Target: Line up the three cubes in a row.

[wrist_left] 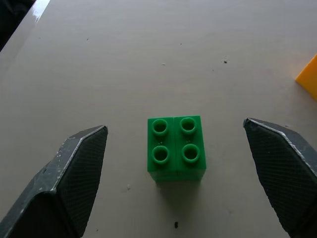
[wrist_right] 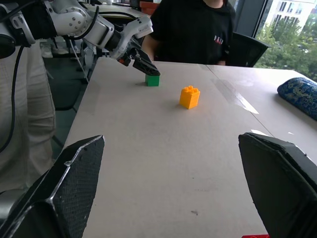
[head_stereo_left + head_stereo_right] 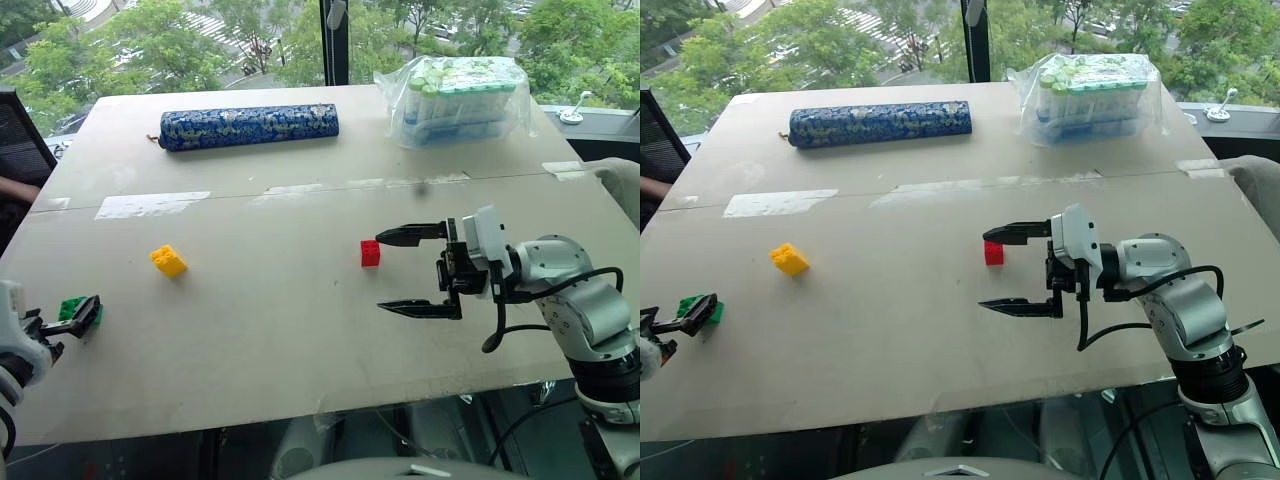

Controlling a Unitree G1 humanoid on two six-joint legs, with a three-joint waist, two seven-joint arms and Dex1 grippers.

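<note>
Alignment between the left pincer (image 1: 173,168) and the green cube (image 1: 176,148) is what the coming move is judged to turn on; in the left wrist view the cube is seen centred between the two wide-spread fingers, untouched by either, studs up, squarely across the gap; a short advance and a closing is judged sufficient for a grasp. In the left eye view the green cube (image 3: 72,309) is found at the lower left of the frame, near the edge of the surface (image 3: 300,340), with the left pincer (image 3: 70,323) right at it. The yellow cube (image 3: 168,260) is placed up and to the right of the green one, well apart; the red cube (image 3: 370,253) is placed at the centre of the frame, near the upper finger of the right pincer (image 3: 405,272), not between its fingers; that pincer is held wide and empty, pointed toward the frame's left. The left arm is plainly the nearer to the green cube; the right to the red. No row is yet formed.
</note>
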